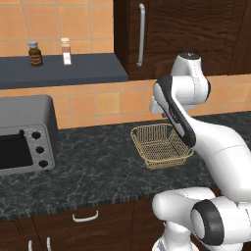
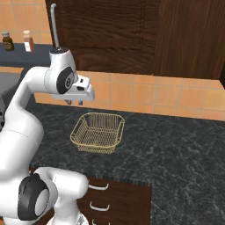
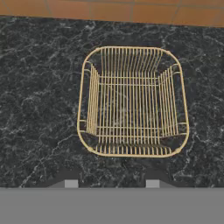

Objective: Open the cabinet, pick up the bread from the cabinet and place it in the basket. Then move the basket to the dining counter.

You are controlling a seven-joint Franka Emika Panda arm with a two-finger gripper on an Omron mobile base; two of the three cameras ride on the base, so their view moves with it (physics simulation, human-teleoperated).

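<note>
Basket (image 3: 133, 101): one, empty, on black worktop (image 1: 98, 162). Two jars (image 1: 35, 53) on shelf. Fingers (image 3: 111, 183) apart, gripping nothing.

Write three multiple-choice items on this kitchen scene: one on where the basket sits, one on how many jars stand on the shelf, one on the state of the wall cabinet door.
1. Where is the basket?
A. on the black worktop
B. on the shelf
C. inside the oven

2. How many jars stand on the shelf?
A. one
B. two
C. four

3. What state is the cabinet door in?
A. swung wide open
B. removed
C. shut

Key: 1 A, the basket rests on the black speckled worktop below the gripper; 2 B, a dark jar and a light jar stand there; 3 C, the door lies flush, its handle untouched.
</note>
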